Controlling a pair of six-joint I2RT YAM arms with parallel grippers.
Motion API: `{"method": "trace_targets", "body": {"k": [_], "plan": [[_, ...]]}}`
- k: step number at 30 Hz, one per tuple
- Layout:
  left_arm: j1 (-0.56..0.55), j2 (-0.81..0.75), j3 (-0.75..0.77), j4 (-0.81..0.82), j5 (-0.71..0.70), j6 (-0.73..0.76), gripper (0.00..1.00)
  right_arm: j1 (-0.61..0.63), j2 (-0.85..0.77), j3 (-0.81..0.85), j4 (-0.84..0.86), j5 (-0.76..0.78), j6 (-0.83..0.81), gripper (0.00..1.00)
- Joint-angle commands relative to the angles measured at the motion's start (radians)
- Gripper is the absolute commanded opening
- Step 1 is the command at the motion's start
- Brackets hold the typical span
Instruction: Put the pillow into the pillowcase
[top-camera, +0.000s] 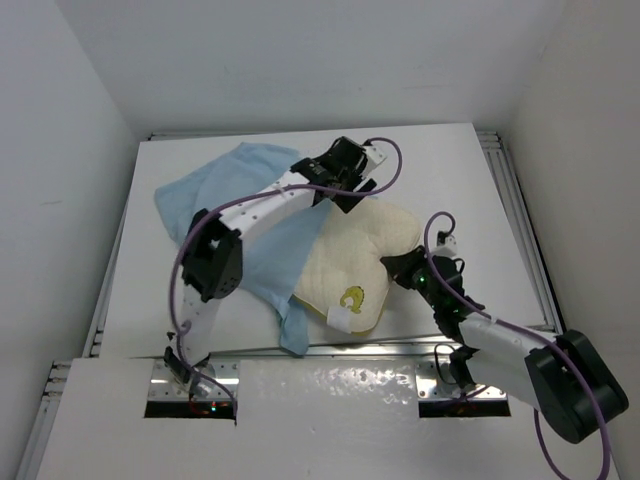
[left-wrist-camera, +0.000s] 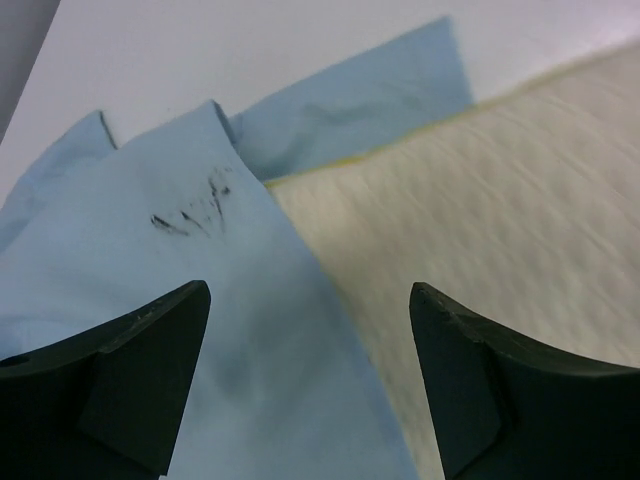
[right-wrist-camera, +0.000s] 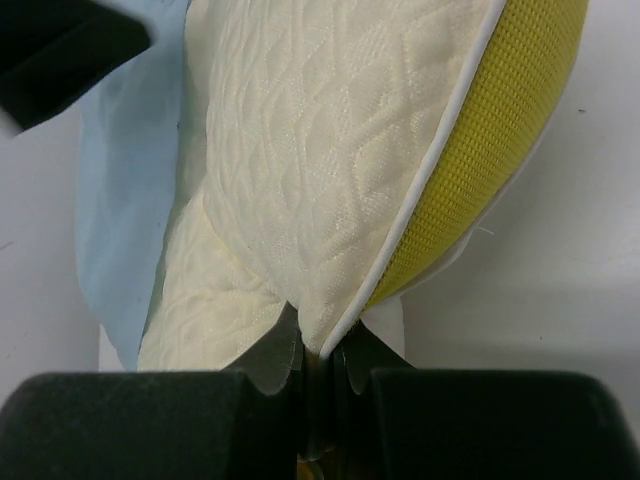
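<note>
Right fingers (right-wrist-camera: 272, 358): shut tight, pinching the white-piped edge of the thick cream quilted foam pillow (top-camera: 350, 262) with a yellow mesh side band. The edge puckers at the grip.

Pillow lies centre-right on the white tabletop (top-camera: 450, 170), most of its top bare. Its long axis runs diagonally: the end with the white tag (top-camera: 343, 318) and round yellow-green logo (top-camera: 352, 297) is nearest the arms, the other end far right.

Floppy light blue fabric pillowcase (top-camera: 230, 185) is spread to the left, one flap overlapping the pillow's left side.

Left fingers (left-wrist-camera: 130, 370): wide apart, holding nothing, poised above that overlap near the pillow's far end.
</note>
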Motion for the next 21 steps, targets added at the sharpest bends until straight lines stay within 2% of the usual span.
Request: {"method": "trace_targets", "body": {"k": [1, 7, 9, 13, 16, 17, 19, 20, 21], "plan": [[0.024, 0.121, 0.127, 0.112, -0.231, -0.081, 0.79, 0.002, -0.063, -0.021, -0.017, -0.036, -0.044, 0.0], [0.027, 0.261, 0.201, 0.239, -0.423, -0.059, 0.66, 0.004, -0.121, -0.037, -0.068, -0.028, -0.067, 0.0], [0.035, 0.299, 0.236, 0.219, -0.414, -0.062, 0.6, 0.005, -0.134, -0.043, -0.07, -0.025, -0.061, 0.0], [0.041, 0.374, 0.294, 0.078, -0.377, -0.096, 0.6, 0.005, -0.141, -0.052, -0.071, -0.001, -0.053, 0.0], [0.05, 0.404, 0.262, 0.084, -0.363, -0.094, 0.46, 0.005, -0.131, -0.049, -0.053, -0.01, -0.057, 0.0], [0.06, 0.416, 0.262, 0.081, -0.333, -0.097, 0.33, 0.005, -0.125, -0.045, -0.051, -0.016, -0.067, 0.0], [0.067, 0.433, 0.282, 0.049, -0.309, -0.107, 0.17, 0.005, -0.1, -0.02, -0.073, -0.031, -0.08, 0.0], [0.066, 0.431, 0.294, 0.041, -0.265, -0.104, 0.0, 0.005, -0.092, -0.012, -0.083, -0.04, -0.093, 0.0], [0.064, 0.424, 0.294, 0.037, -0.237, -0.096, 0.0, 0.004, -0.076, -0.003, -0.091, -0.045, -0.097, 0.0]]}}
